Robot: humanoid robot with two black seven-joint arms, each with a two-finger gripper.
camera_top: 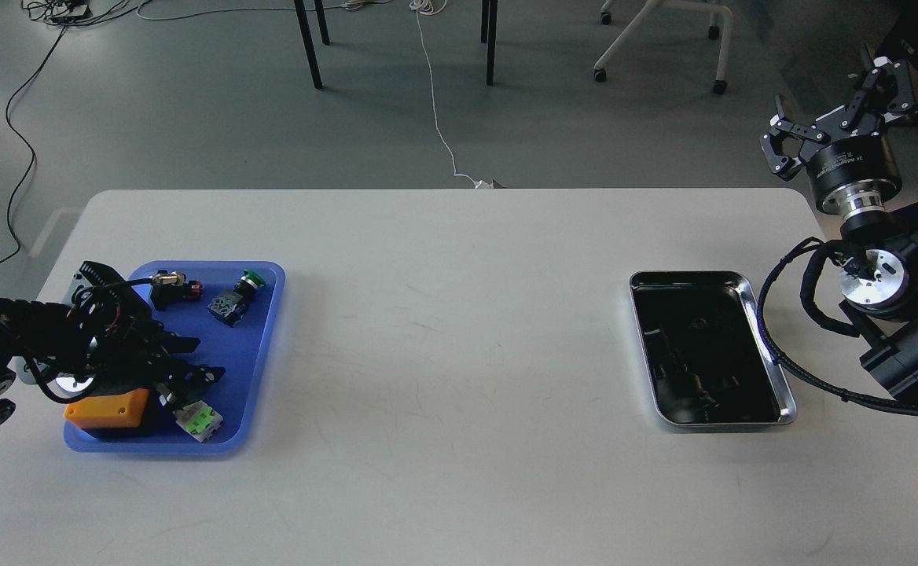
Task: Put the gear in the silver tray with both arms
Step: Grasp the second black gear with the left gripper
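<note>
The left end effector (192, 365) sits low in the blue tray (269, 330) at 9 o'clock, fingers apart over crowded parts, near the orange block (109, 409); it may snag a neighbour. The silver tray (773, 369) lies empty at 3 o'clock (well apart). The right end effector (840, 110) hangs spread wide at 2 o'clock.

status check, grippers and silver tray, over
Left gripper low over blue tray, state unclear. Right gripper open, raised. Silver tray empty. Nothing in the way.
</note>
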